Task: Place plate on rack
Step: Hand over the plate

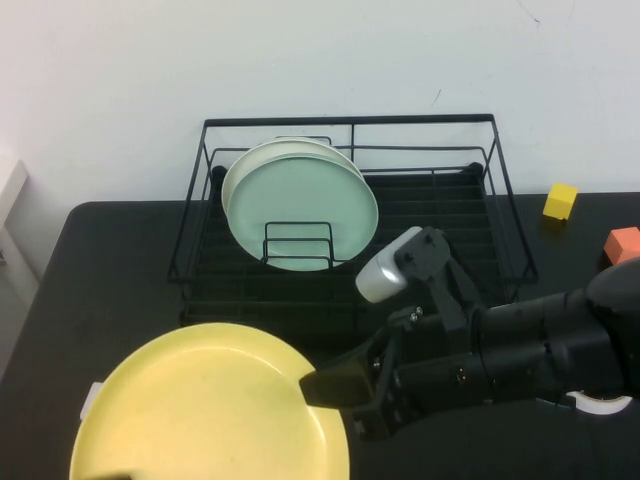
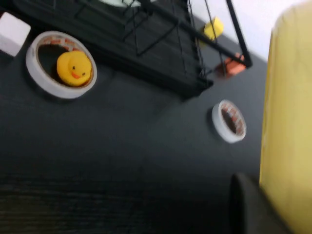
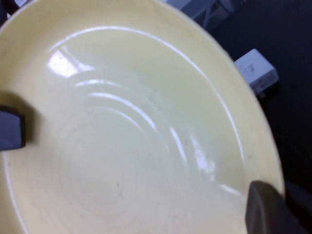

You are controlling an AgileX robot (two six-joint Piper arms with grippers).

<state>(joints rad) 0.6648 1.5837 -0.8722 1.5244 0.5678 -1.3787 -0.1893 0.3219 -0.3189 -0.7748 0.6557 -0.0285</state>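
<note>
Here the right gripper (image 1: 322,388) pinches the yellow plate's (image 1: 205,405) rim between its fingers, just before the rack (image 1: 350,215); the left gripper (image 2: 253,209) touches the plate's opposite edge, its fingers' state unclear.

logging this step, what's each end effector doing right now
Left end effector: against the large round yellow plastic plate's rim, grip cannot be told.
Right end effector: closed on that plate's rim.

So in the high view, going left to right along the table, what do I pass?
Large round yellow plate with the left gripper at its near edge → right gripper clamping its right rim → small yellow block → orange block.
</note>
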